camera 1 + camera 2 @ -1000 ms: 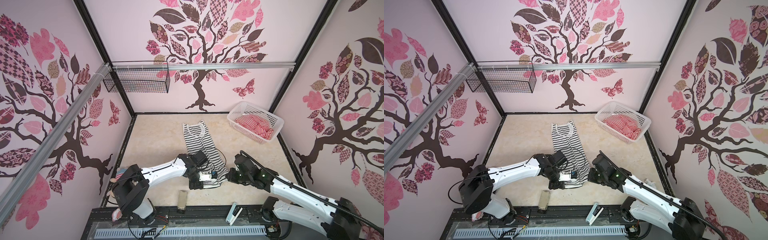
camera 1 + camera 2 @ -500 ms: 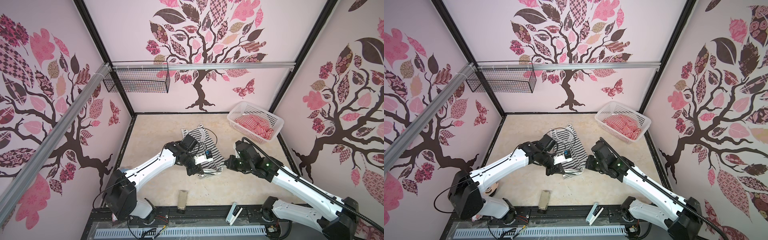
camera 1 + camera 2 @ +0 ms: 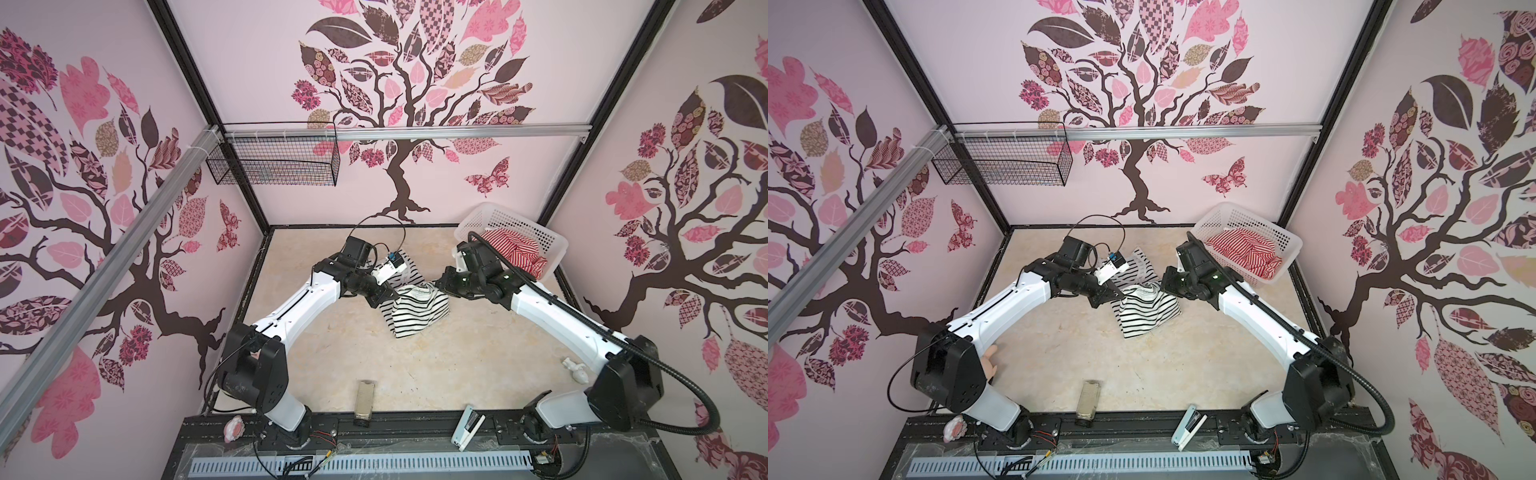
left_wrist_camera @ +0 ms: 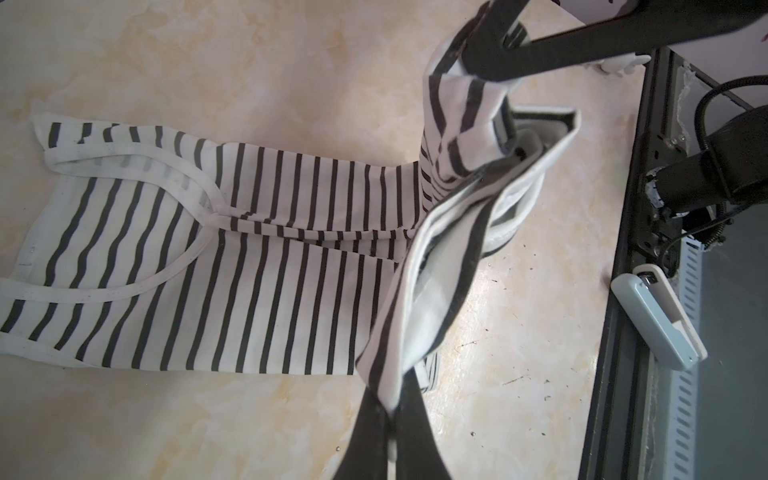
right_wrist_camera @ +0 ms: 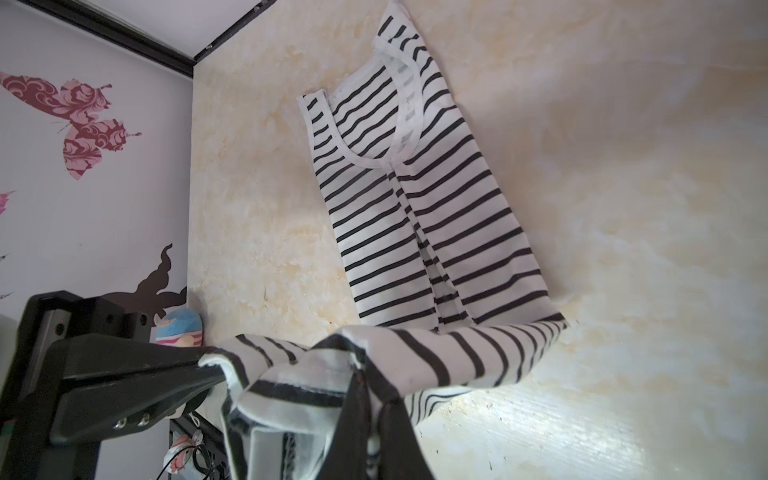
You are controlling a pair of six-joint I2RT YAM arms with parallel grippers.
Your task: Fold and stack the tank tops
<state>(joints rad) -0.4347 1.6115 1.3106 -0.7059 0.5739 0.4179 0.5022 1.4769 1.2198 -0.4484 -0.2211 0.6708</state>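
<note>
Left gripper (image 3: 387, 296), centre-left in a top view, is clamped on the black-and-white tank top (image 3: 419, 312) at one hem corner. Right gripper (image 3: 437, 286) pinches the other corner, and the hem is raised, probably for folding. The red-and-white tank top (image 3: 515, 250) waits in the basket (image 3: 519, 222) at upper right.

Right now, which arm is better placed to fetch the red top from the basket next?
Right. The right gripper is nearer the basket holding the red top; the left gripper is farther, across the black-and-white top. Both are shut on its hem, so release first.
</note>
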